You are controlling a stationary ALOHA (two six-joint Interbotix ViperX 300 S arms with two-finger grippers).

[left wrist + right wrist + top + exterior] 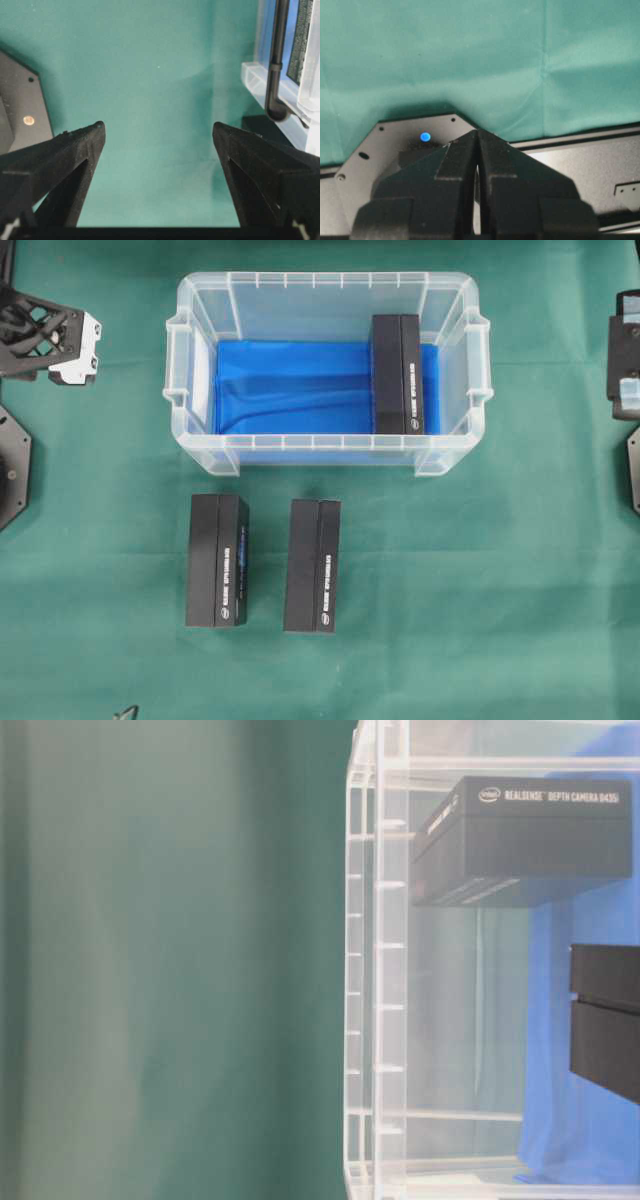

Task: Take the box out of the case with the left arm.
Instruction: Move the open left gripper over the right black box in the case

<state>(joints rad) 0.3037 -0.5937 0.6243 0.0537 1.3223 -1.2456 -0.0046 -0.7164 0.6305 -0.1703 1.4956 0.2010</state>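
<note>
The case (200,300) is a clear plastic bin with a blue sheet on its bottom, at the top middle of the overhead view. One black box (398,375) lies inside it toward the right side; the table-level view shows it through the clear wall as a box (530,840) with white lettering. My left gripper (55,340) hangs at the far left, well away from the case. In the left wrist view the left gripper (157,127) is open over bare green cloth, with a corner of the case (255,80) at the right. The right gripper (478,132) is shut and holds nothing.
Two more black boxes (216,560) (312,565) lie side by side on the green cloth in front of the case. The right arm (625,360) rests at the right edge. Black base plates (12,475) sit at both side edges.
</note>
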